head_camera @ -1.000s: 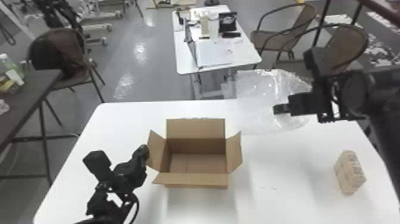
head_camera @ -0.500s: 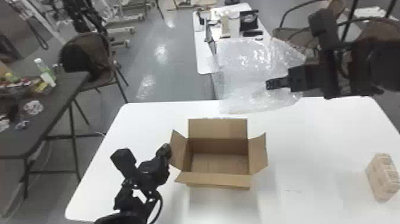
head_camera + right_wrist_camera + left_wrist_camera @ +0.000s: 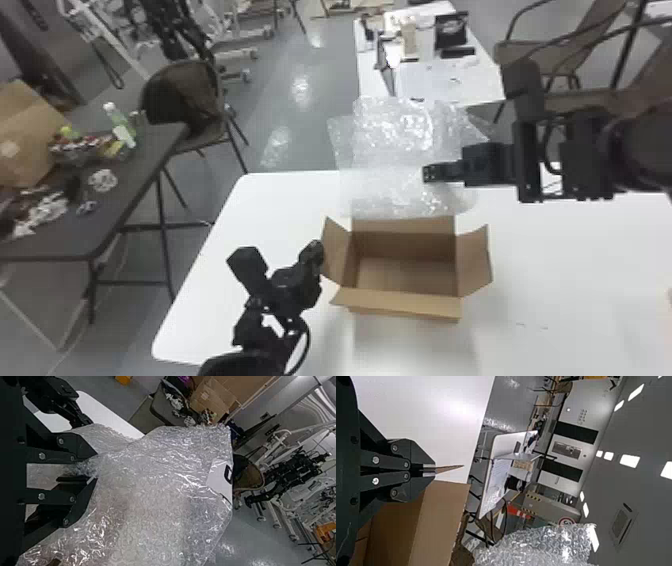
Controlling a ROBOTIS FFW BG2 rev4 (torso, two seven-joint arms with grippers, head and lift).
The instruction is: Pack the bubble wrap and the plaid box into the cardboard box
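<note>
Two black claws serve one empty cardboard box [image 3: 405,308], which stands upright on the white tabletop [image 3: 560,260] with its flaps spread outward, leaving the mouth free for packing. At its left side, the left claw [image 3: 429,470] is closed to a thin gap on the left flap [image 3: 336,250], likely to steady the box and keep that flap out of the way. The right claw [image 3: 429,173] reaches in from the right; its fingers are drawn together at the tips on a bunched part of the clear bubble wrap [image 3: 390,185]. That wrap is up above the far side of the box, its lower edge crossing in front of the far flap, and most of the loose sheet spreads left of the grip. Holding it high probably keeps it off the walls until it can come nearer and down. So broad and floppy a sheet may snag on the far or right flap, so it will probably need tucking in. A pale sliver [image 3: 669,302] at the head view's right edge, well apart from the cardboard box, may be the plaid box; too little shows to tell.
</note>
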